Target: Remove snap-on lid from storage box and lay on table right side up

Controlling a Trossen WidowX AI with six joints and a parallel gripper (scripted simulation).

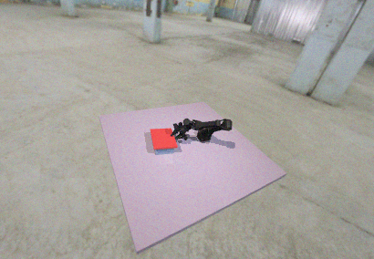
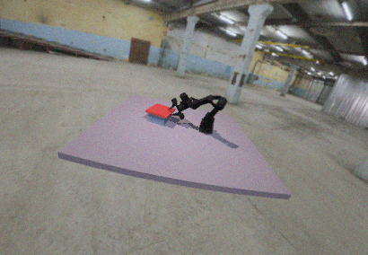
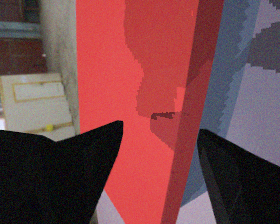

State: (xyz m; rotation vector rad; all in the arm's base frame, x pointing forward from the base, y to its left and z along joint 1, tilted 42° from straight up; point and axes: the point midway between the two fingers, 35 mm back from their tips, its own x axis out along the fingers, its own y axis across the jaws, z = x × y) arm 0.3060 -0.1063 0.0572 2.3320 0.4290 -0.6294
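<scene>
The red lid (image 1: 161, 139) (image 2: 159, 109) (image 3: 103, 75) lies flat on top of the blue-grey storage box (image 1: 164, 151) (image 2: 157, 119) (image 3: 222, 75), its rim standing out past the box walls. My gripper (image 1: 173, 137) (image 2: 172, 112) (image 3: 160, 131) is open at the lid's edge on the arm's side. In the wrist view one fingertip is over the lid's top face and the other is on the far side of the rim, near the box wall. Whether either finger touches the lid cannot be told.
The box stands on a pale purple table top (image 1: 182, 183) (image 2: 148, 151). The arm's base (image 1: 204, 135) (image 2: 206, 124) stands to the right of the box, and the arm reaches left from it. The arm's shadow falls on the lid and table.
</scene>
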